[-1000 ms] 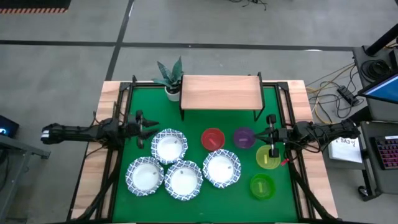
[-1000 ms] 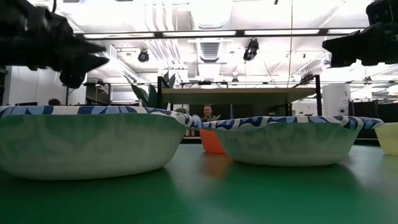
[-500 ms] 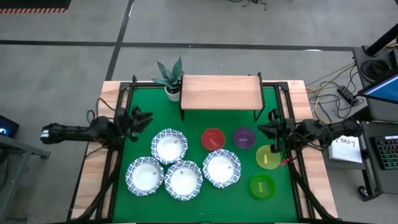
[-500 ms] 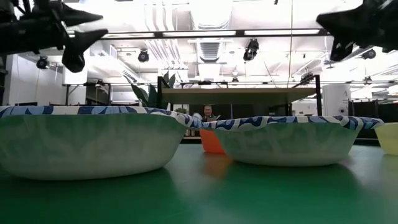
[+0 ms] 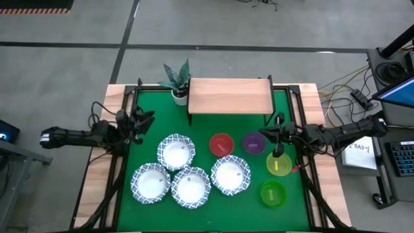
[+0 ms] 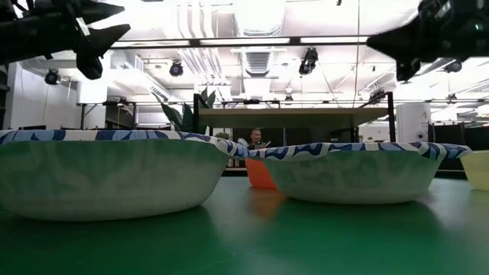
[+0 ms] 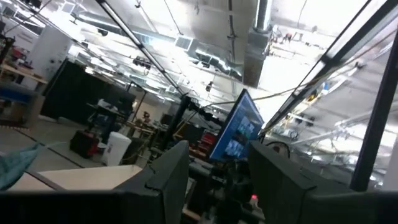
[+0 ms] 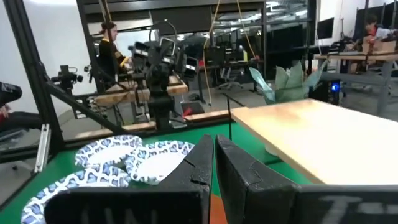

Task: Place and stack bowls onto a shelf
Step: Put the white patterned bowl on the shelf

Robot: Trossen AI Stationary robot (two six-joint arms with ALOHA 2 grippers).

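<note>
Four white bowls with blue wavy rims sit in a cluster on the green mat [image 5: 176,152] [image 5: 151,182] [image 5: 190,187] [image 5: 231,175]. To their right stand the red bowl [image 5: 221,144], purple bowl [image 5: 253,143], yellow bowl [image 5: 279,164] and green bowl [image 5: 272,193]. The wooden shelf [image 5: 229,96] stands bare at the far side. My left gripper [image 5: 150,118] hovers open above the mat's left part, far from the bowls. My right gripper [image 5: 261,134] hovers shut just beyond the purple bowl, pointing toward the table's left.
A potted plant [image 5: 176,81] stands at the shelf's left end. Black frame rails [image 5: 123,149] run along both sides of the mat. In the right wrist view the shelf top [image 8: 311,130] lies ahead, and people show in the room beyond.
My left gripper has drawn back toward the table's left and far edges and risen, tipping upward. My right gripper has moved a little, mainly toward the table's far side, near the purple bowl, and risen slightly. No bowl has moved.
</note>
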